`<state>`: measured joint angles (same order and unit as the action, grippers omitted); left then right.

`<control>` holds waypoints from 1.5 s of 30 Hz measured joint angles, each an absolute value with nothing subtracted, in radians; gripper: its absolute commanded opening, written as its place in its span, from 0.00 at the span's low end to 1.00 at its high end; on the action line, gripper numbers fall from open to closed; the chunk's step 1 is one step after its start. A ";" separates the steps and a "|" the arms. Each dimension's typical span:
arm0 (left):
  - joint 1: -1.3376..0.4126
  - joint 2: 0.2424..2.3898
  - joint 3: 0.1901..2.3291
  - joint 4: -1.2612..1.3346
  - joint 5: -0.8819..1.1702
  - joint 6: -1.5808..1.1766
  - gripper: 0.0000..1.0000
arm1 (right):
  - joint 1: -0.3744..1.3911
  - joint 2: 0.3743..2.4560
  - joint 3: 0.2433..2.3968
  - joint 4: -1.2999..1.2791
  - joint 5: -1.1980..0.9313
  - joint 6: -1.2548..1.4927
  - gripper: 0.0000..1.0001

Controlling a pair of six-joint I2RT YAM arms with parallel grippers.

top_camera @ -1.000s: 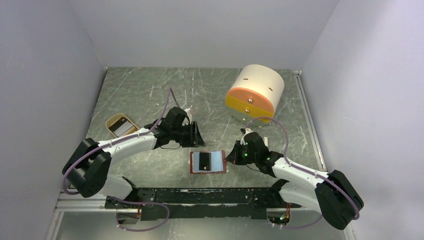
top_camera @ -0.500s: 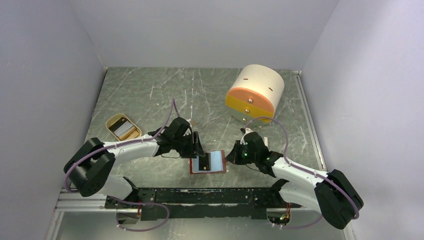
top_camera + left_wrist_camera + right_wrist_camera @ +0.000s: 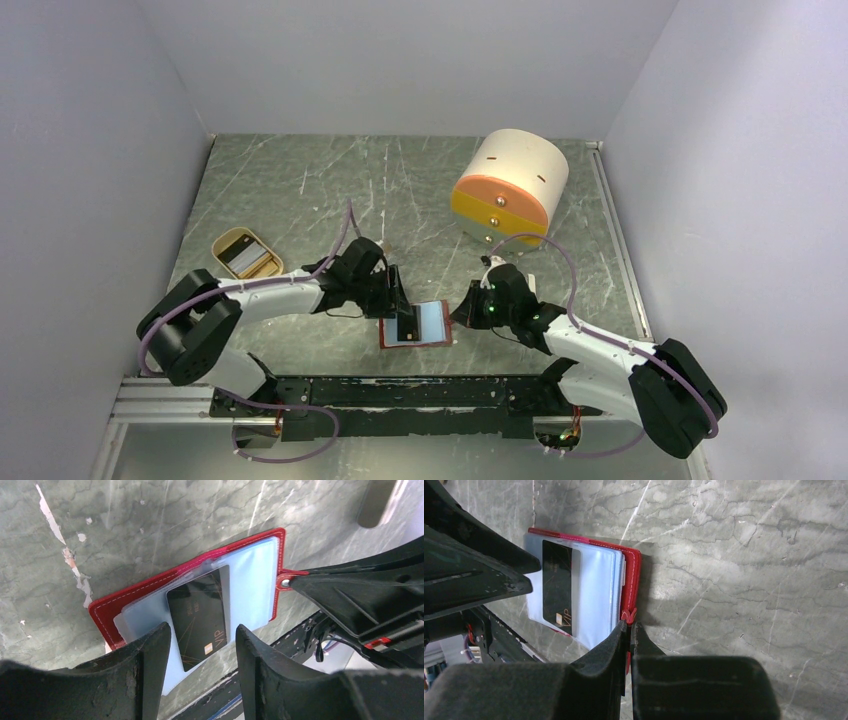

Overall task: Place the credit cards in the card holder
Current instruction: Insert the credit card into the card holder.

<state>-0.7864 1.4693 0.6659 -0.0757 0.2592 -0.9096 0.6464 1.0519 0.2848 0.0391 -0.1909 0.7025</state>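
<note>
The red card holder (image 3: pixel 441 306) lies open on the table between both arms, pale blue pockets up. A black credit card (image 3: pixel 407 325) marked VIP sits partly in its left pocket, its near end sticking out. My left gripper (image 3: pixel 397 303) is open just above that card; in the left wrist view the fingers (image 3: pixel 150 675) straddle the card (image 3: pixel 197 615) over the holder (image 3: pixel 107 611). My right gripper (image 3: pixel 463 315) is shut on the holder's snap tab (image 3: pixel 629 615) at its right edge (image 3: pixel 633 580). The card also shows in the right wrist view (image 3: pixel 558 587).
A beige oval tray (image 3: pixel 226 241) at the left holds a dark card and a pale card. A big cream-and-orange cylinder (image 3: pixel 510 185) stands at the back right. The black base rail (image 3: pixel 400 392) runs just in front of the holder.
My left gripper has moved toward me, from behind the holder to over its left half. The right gripper has stayed on the tab.
</note>
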 measured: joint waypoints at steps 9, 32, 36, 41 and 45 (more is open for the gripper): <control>-0.815 1.492 0.674 -0.095 0.224 -0.914 0.55 | 0.646 1.052 0.285 0.040 -0.191 0.703 0.04; -0.872 1.570 0.695 0.015 0.282 -0.980 0.52 | 0.646 1.056 0.285 0.041 -0.191 0.710 0.03; -0.875 1.594 0.704 0.046 0.298 -0.988 0.52 | 0.646 1.060 0.285 0.041 -0.192 0.712 0.03; -0.880 1.621 0.710 0.094 0.314 -0.999 0.51 | 0.646 1.060 0.284 0.050 -0.195 0.720 0.03; -0.880 1.639 0.710 0.123 0.327 -1.008 0.52 | 0.646 1.060 0.275 0.057 -0.193 0.725 0.03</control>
<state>-0.8799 1.6386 0.7097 0.1230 0.3267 -1.0080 0.6464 1.0599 0.2752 0.0566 -0.1932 0.7250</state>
